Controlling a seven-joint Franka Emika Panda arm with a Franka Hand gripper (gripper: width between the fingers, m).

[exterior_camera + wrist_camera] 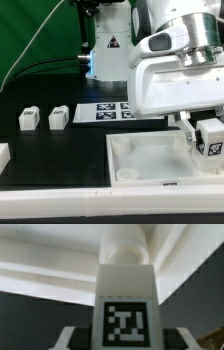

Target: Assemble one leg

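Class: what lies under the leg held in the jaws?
Under the leg lies the white panel, near its raised rim. The leg's own end covers the spot beneath, so contact cannot be judged.

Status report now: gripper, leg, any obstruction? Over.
Gripper shut on the leg. Leg at white panel corner, contact unclear. Two loose legs far aside; no obstruction seen.

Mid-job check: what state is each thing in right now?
hand: shut on the leg
leg: gripped, over the panel, contact unclear
panel: flat on the table, rim up
loose legs: two, lying apart on the table, untouched
marker board: flat on the table
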